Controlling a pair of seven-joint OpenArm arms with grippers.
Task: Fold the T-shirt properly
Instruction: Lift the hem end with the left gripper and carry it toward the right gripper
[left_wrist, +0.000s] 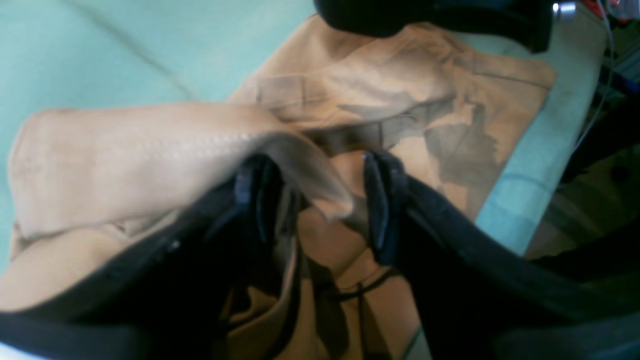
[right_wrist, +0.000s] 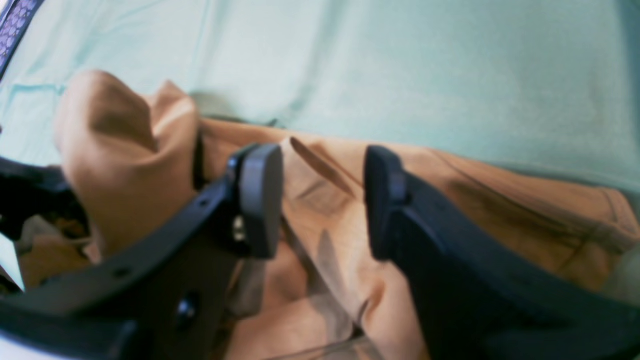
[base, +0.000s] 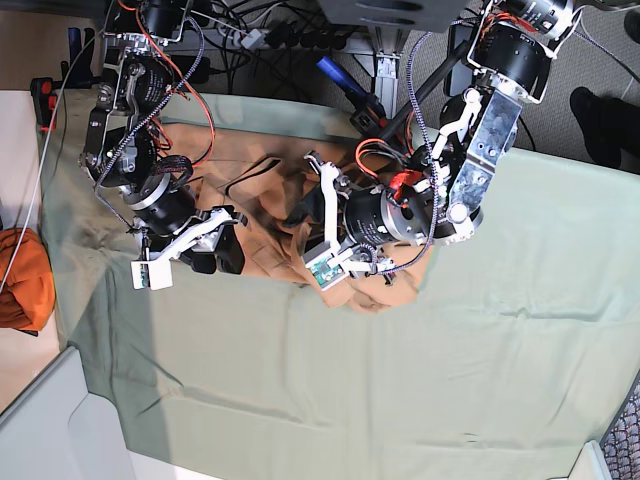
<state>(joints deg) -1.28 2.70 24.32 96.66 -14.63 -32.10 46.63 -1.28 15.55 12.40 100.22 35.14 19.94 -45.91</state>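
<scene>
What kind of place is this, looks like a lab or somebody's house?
Most likely a robotics lab: two cabled robot arms work over a table cloth holding a T-shirt, with loose wiring and a power strip behind.

Left end effector (left_wrist: 315, 200) jaws apart; right end effector (right_wrist: 320, 200) jaws apart; both arms held well above the table.

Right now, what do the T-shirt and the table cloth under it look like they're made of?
T-shirt: soft matte knit, probably cotton; it drapes, creases, and shows a stitched hem. Table cloth: thin matte woven fabric, pale green, lying in faint wrinkles; exact fibre unclear.
</scene>
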